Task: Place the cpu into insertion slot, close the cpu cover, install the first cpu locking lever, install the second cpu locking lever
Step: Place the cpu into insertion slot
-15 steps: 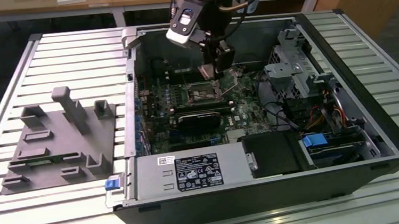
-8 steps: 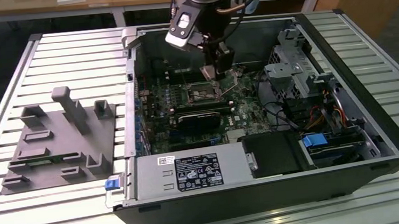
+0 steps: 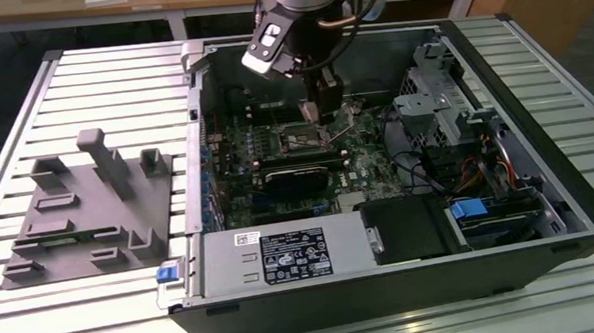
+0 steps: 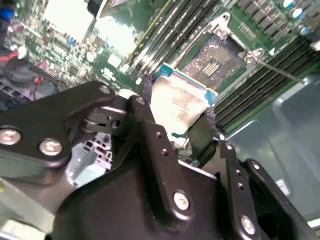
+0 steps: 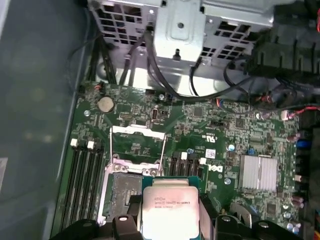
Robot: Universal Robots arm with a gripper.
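My gripper (image 4: 177, 107) is shut on the cpu (image 4: 175, 102), a flat square chip with a silver-grey top, held by its edges between the black fingers (image 4: 145, 120). In the first wrist view the cpu (image 5: 167, 202) hangs just above the green board, partly over one side of the insertion slot (image 5: 124, 192). The slot's dark centre lies bare. The cpu cover (image 5: 137, 131), a thin silvery frame, is swung open beyond the slot. A thin metal lever (image 4: 282, 71) sticks out by the insertion slot (image 4: 215, 60). In the exterior view the gripper (image 3: 317, 111) reaches down into the open case over the slot (image 3: 300, 140).
Long black memory slots (image 5: 82, 175) run beside the socket. A silver heatsink (image 5: 257, 172) and a metal drive cage (image 5: 185, 25) with cables stand nearby. The case walls (image 3: 201, 126) hem in the board. A grey fixture plate (image 3: 88, 207) lies at the exterior view's left.
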